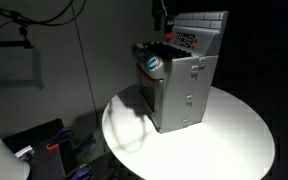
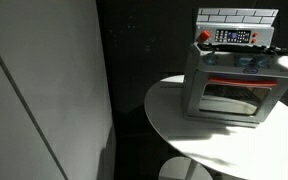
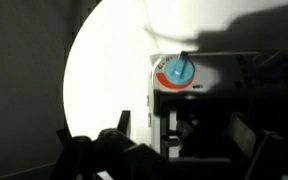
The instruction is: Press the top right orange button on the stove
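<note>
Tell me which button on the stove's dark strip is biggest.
The round red button at the left end of the dark strip in an exterior view; the other buttons further along are much smaller.

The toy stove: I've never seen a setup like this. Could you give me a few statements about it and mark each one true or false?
1. The stove stands upright on a round white table. True.
2. Its oven door hangs wide open. False: in an exterior view the door is shut.
3. The panel behind the buttons looks like white tiles. True.
4. The stove's body is bright green. False: it is grey.
5. The stove has an orange and blue knob. True.
</note>
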Available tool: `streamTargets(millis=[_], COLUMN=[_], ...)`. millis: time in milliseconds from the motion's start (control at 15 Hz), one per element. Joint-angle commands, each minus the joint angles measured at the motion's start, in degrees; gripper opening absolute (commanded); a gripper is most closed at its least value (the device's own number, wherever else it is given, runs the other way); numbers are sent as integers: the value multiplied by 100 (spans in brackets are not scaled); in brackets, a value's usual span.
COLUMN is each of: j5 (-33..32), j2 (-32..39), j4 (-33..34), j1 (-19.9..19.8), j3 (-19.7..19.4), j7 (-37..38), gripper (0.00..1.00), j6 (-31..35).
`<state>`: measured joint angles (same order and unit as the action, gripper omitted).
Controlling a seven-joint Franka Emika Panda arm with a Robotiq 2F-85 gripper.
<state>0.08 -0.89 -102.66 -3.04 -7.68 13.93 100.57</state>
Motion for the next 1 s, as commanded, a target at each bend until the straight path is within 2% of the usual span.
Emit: streamTargets(millis=[0,600,733,800,933], j5=[-39,-75,-73,-3,-5], j2=[-592,-1806,-1901,-1648,-1789], j4=[-381,-1149,-1138,-1019,-1044], j1=[-93,-150,-184,-176,-217], j3=[91,83,58,116,106], j7=[-278,-683,-793,-613,-681], gripper=[100,100,100,100,100], j6=[-548,-1209,-1411,-1251,-1362])
